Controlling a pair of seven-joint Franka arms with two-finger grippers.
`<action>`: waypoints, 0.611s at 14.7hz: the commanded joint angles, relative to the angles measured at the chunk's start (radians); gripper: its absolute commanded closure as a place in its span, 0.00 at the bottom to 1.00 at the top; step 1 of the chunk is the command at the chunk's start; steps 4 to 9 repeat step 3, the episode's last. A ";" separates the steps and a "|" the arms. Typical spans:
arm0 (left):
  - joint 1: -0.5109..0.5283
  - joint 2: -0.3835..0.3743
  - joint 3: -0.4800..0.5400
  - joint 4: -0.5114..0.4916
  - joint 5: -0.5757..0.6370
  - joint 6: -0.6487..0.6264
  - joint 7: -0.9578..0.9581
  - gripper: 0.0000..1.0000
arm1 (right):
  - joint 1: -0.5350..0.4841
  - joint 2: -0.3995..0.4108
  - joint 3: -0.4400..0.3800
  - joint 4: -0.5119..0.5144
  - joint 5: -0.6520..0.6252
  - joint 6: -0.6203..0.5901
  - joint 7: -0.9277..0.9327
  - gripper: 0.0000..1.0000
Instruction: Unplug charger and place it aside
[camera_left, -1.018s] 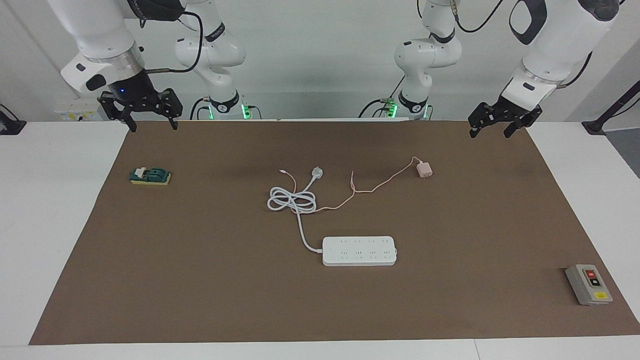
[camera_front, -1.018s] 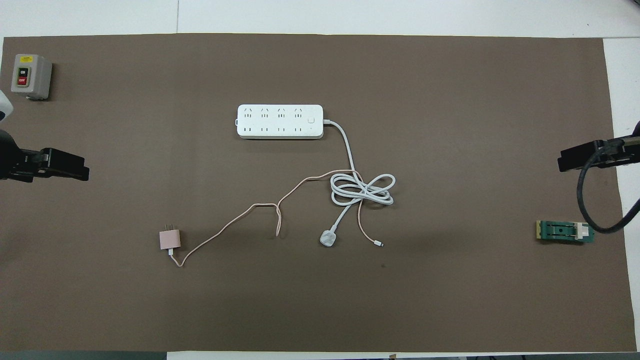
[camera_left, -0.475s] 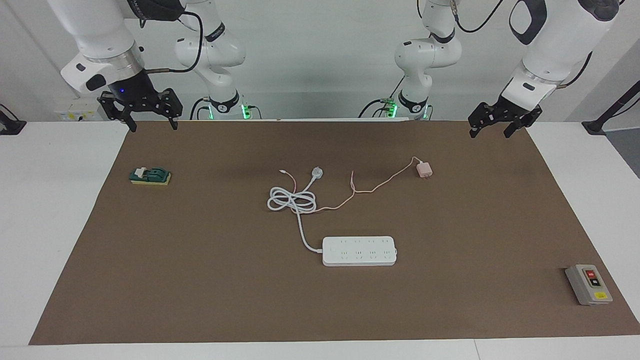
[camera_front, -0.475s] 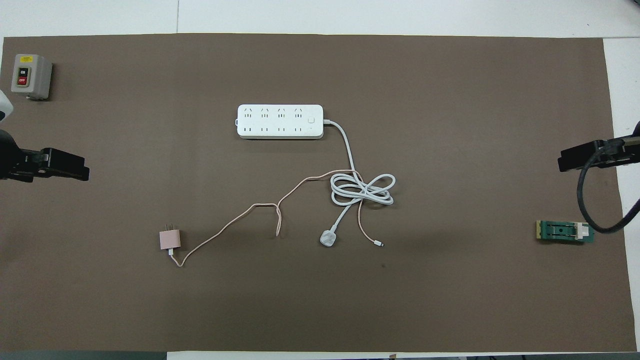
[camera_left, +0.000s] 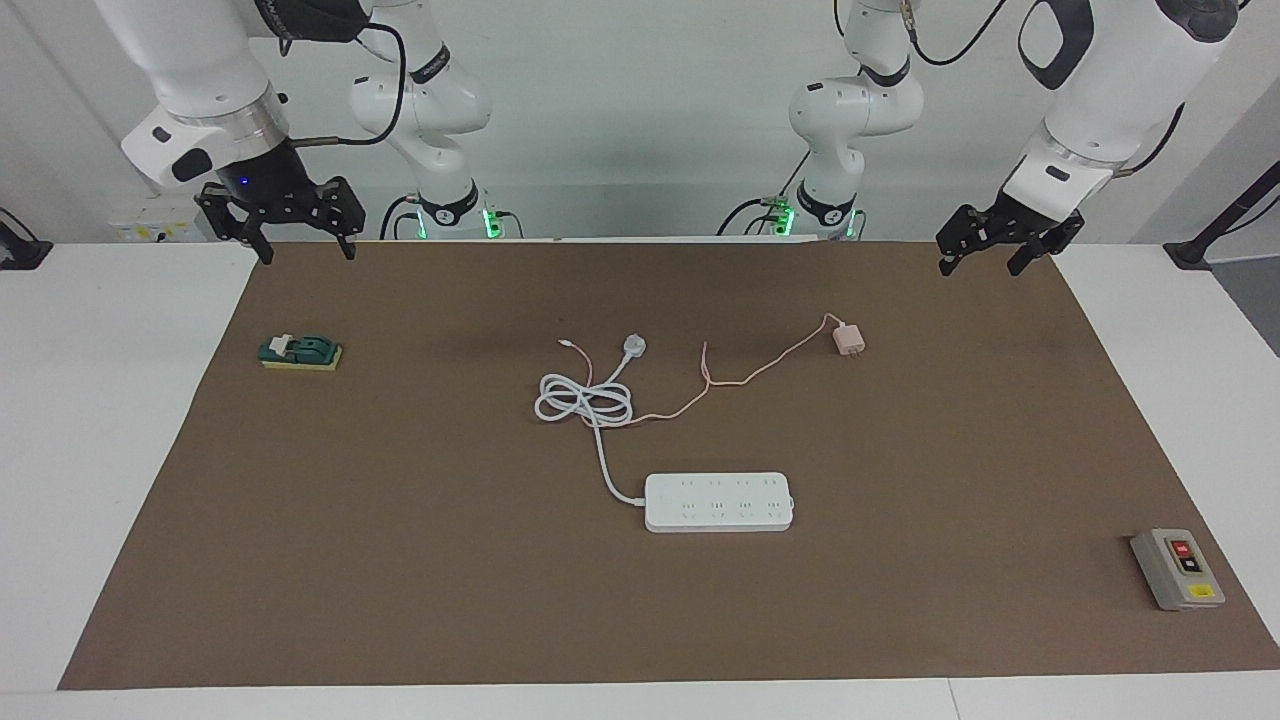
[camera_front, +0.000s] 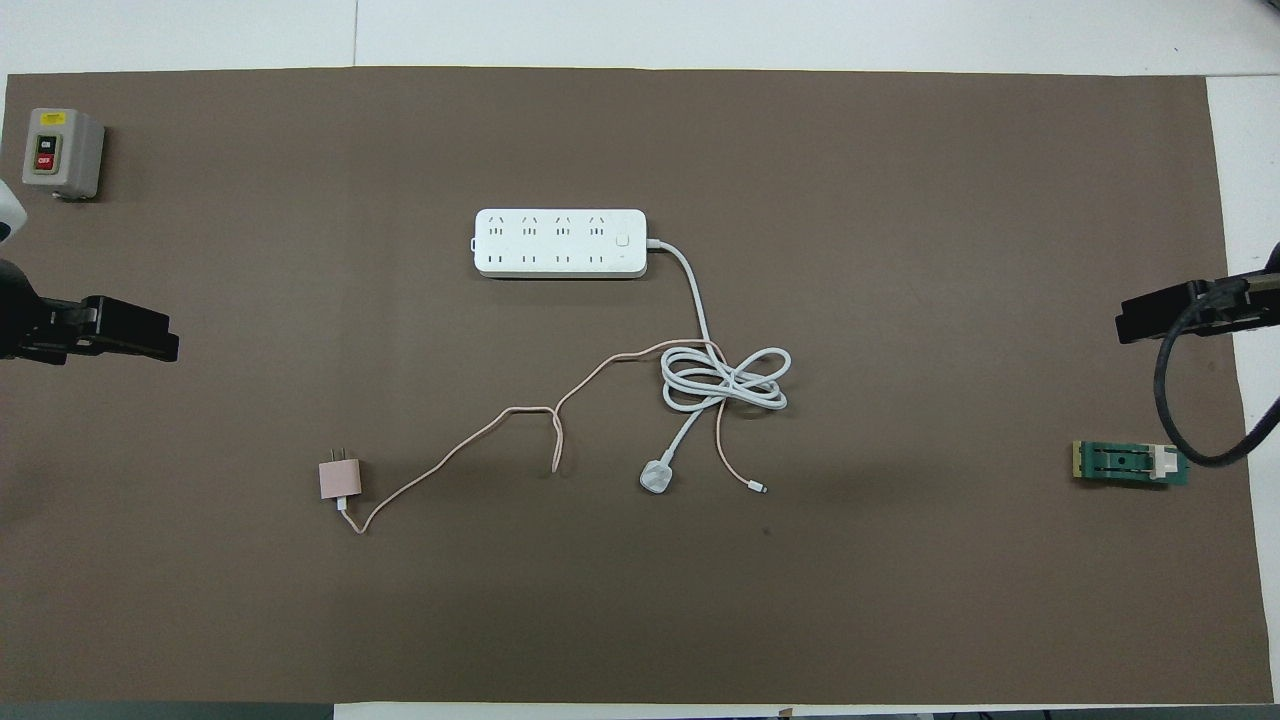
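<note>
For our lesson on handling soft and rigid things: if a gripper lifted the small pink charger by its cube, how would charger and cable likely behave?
The charger looks like a small rigid cube, so probably light and firm to pinch. Its thin cable lies in loose bends, so it would likely dangle and trail. The cable crosses the white cord's coil, so it may snag there.

You see even, bright light from above on the matte brown mat (camera_left: 400, 560), free of glare; soft, faint shadows lie beneath the power strip (camera_left: 719, 502) and the raised arms, and both views are sharp throughout.
</note>
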 joint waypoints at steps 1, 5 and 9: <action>0.003 0.003 0.003 0.006 -0.011 0.001 0.011 0.00 | -0.005 -0.026 0.010 -0.032 -0.008 0.016 0.013 0.00; 0.003 0.003 0.003 0.006 -0.011 0.001 0.012 0.00 | -0.005 -0.026 0.010 -0.030 -0.007 0.015 0.015 0.00; 0.003 0.003 0.003 0.006 -0.011 0.001 0.012 0.00 | -0.005 -0.026 0.010 -0.030 -0.007 0.015 0.015 0.00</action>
